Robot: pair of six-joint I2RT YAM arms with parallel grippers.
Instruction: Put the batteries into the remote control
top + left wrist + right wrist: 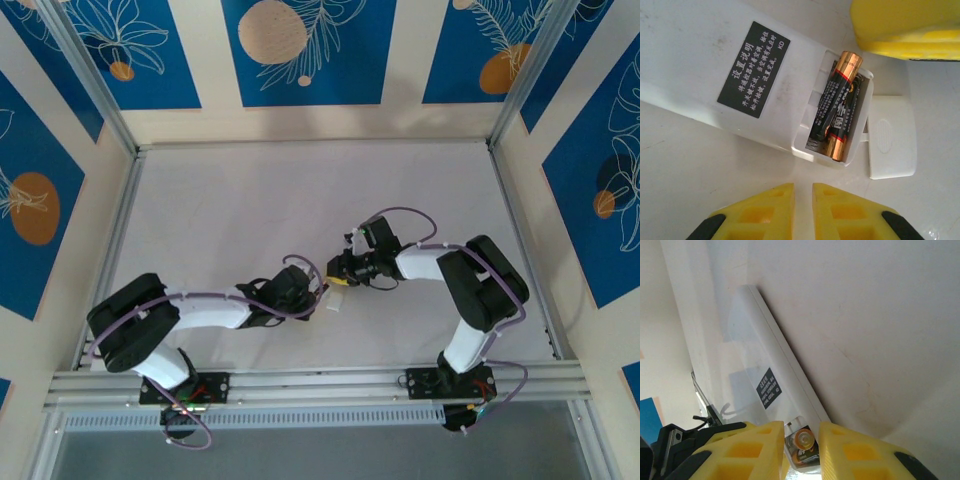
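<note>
The white remote control [705,55] lies back-up on the table with its battery bay uncovered. Two batteries [840,110] lie in the bay; the upper one sits tilted, its gold end [850,62] raised above the rim. My left gripper [803,187] hovers just short of the bay's end, its yellow fingers a narrow gap apart with nothing between them. My right gripper [801,426] stands over the same end of the remote control [775,370], its fingers off to one side of the battery's gold end [805,439] without touching it. From above, both grippers [318,292] [335,272] meet at mid-table.
The loose white bay cover [892,137] lies flat on the table beside the remote's open end. A yellow finger [900,25] of the right gripper hangs close above the bay. Metal rails [300,385] and patterned walls enclose the white table.
</note>
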